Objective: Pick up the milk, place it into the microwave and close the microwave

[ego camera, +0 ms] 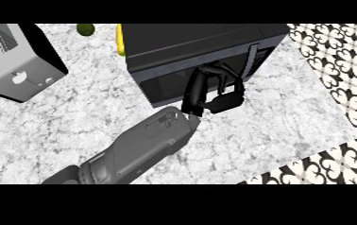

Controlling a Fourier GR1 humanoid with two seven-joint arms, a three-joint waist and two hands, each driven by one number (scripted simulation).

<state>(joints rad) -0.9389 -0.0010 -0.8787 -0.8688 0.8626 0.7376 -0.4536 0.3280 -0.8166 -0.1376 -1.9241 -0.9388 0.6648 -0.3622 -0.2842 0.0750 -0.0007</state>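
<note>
**Microwave shut on the tabletop, one hand at its door**

The microwave [202, 54] is a dark box set at a slant on the pale, mottled tabletop [83, 120], its top face plain and its front turned toward the lower right. The door looks shut, flush with the front, with a thin pale vertical handle [251, 63] near the control side. The milk cannot be seen anywhere; if it is inside, the dark door hides it.

A yellow thing [120, 40] peeks out from behind the microwave's left rear corner, touching or just beside it, and a small green thing [85, 29] lies near it at the far edge. A grey and black appliance [28, 63] stands well apart at the left. Bare tabletop runs in front of the microwave and to its right, up to the patterned floor [327, 54] beyond the tabletop's right edge.

A single grey forearm [140, 148] comes up from the lower left toward the door. Which arm it is I cannot say for sure; it is taken here as the left hand [213, 94]. Its black fingers are bent into a hook in front of the door, the thumb set apart, curled round nothing.
</note>
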